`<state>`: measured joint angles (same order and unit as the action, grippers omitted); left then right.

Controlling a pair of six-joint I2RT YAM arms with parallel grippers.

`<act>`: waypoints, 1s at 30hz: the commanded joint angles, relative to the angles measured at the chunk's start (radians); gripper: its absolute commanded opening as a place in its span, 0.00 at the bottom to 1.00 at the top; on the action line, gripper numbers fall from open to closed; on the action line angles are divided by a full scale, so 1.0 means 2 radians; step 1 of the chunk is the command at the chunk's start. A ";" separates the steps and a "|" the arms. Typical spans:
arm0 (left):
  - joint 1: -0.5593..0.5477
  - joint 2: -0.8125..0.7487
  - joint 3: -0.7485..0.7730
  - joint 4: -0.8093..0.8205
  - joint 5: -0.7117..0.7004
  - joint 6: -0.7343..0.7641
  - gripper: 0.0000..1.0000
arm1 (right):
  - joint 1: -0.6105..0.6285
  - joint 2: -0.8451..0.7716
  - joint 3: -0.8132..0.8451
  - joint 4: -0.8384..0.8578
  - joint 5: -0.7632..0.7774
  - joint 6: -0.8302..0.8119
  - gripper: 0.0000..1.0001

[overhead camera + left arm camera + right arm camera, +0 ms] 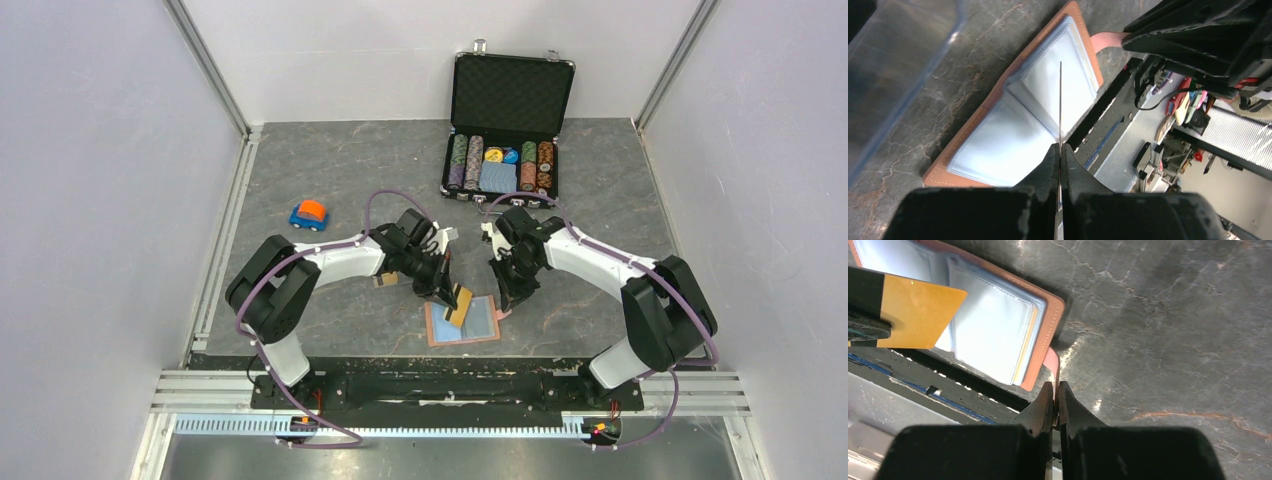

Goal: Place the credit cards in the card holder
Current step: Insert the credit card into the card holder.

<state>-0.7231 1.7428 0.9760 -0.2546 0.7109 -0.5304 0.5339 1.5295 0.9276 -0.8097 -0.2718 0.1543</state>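
The tan card holder [484, 331] lies open on the table, its clear sleeves [1013, 130] facing up. My left gripper [447, 292] is shut on a gold credit card [461, 306], held just above the open sleeves. That card shows edge-on in the left wrist view [1060, 100] and flat in the right wrist view [918, 315]. My right gripper [1055, 385] is shut on the holder's pink-brown snap tab [1052, 362] at the holder's right edge [1045, 335]. In the top view the right gripper [512, 303] stands beside the holder's right side.
An open black poker-chip case [505, 130] stands at the back right. A blue and orange toy car [309, 214] sits at the left. A clear plastic box [893, 65] lies left of the holder. The table's near edge and rail [450, 385] run just below the holder.
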 commanded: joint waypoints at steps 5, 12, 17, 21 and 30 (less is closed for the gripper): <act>0.001 -0.032 -0.048 0.080 -0.043 -0.088 0.02 | -0.028 -0.016 -0.018 0.017 0.009 0.004 0.00; 0.001 -0.039 -0.059 0.109 -0.052 -0.123 0.02 | -0.046 -0.044 -0.062 0.031 -0.008 0.015 0.00; 0.000 -0.036 -0.072 0.155 -0.052 -0.160 0.02 | -0.052 -0.067 -0.091 0.045 -0.021 0.026 0.00; -0.004 -0.036 -0.078 0.162 -0.052 -0.168 0.02 | -0.053 -0.078 -0.102 0.054 -0.027 0.028 0.07; -0.030 -0.037 -0.094 0.176 -0.064 -0.184 0.02 | -0.057 -0.111 -0.115 0.066 -0.027 0.034 0.49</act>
<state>-0.7605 1.7012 0.8009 0.0441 0.6022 -0.8459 0.4278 1.3605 0.7113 -0.7086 -0.3176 0.2150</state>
